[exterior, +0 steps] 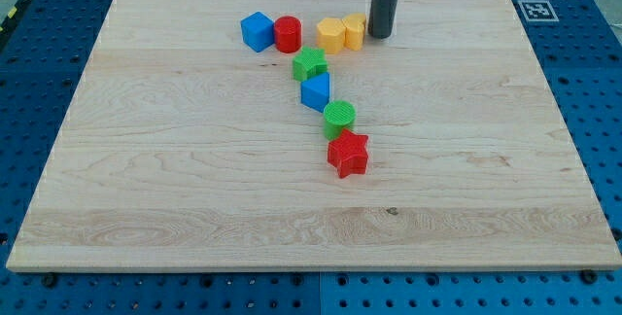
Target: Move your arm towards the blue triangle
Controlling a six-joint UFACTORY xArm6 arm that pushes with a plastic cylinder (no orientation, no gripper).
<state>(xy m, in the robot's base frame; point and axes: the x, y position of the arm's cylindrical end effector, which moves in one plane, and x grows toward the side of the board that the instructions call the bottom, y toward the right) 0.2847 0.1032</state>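
Now my tip (379,35), no jaws, touches yellow block (354,31), w/ blue triangle (316,91) apart.

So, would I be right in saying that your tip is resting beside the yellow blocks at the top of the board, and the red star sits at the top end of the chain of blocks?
Not quite. My tip is beside the yellow blocks, but the red star sits at the bottom end of the chain, just below the green cylinder, as the camera view shows.
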